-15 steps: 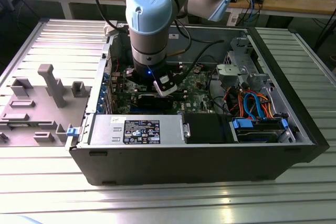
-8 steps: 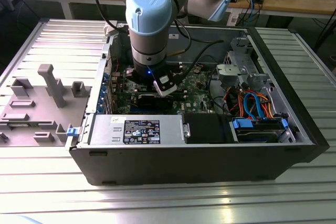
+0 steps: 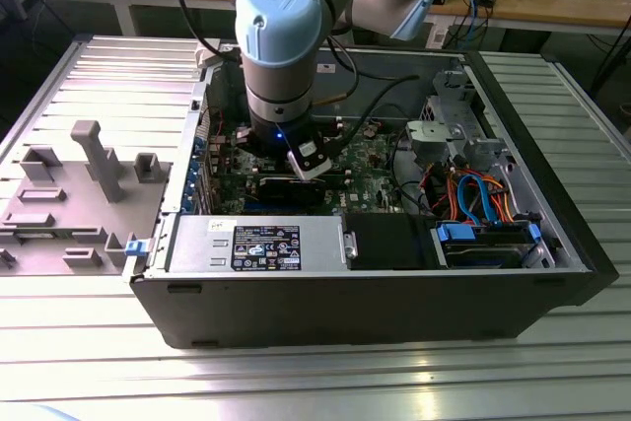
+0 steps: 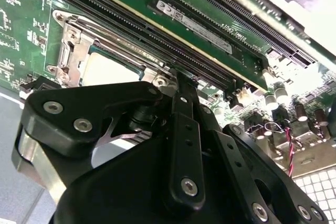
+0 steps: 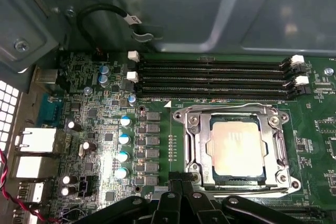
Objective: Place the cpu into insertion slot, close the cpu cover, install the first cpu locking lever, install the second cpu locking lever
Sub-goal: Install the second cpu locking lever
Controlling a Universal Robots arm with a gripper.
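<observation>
The cpu (image 5: 236,145) lies flat in the insertion slot (image 5: 286,183) on the green board, pale metal face up. The cpu cover (image 5: 197,139) is down around it as a silvery frame. My gripper (image 5: 182,182) is shut, its black fingertips together right at the socket's edge and holding nothing I can see. In the second wrist view the gripper (image 4: 181,80) reaches the same socket corner, beside the cpu (image 4: 107,69) and the cover (image 4: 71,51). In the exterior view the arm's wrist (image 3: 281,56) stands upright over the board (image 3: 375,160) inside the open computer case.
Long memory slots (image 5: 210,77) run just beyond the socket. A black cable loop (image 5: 100,14), capacitors (image 5: 123,145) and rear ports (image 5: 37,145) lie beside it. The power supply (image 3: 256,244) and drive cage with cables (image 3: 483,199) fill the case. A grey fixture (image 3: 69,194) sits at the exterior view's left.
</observation>
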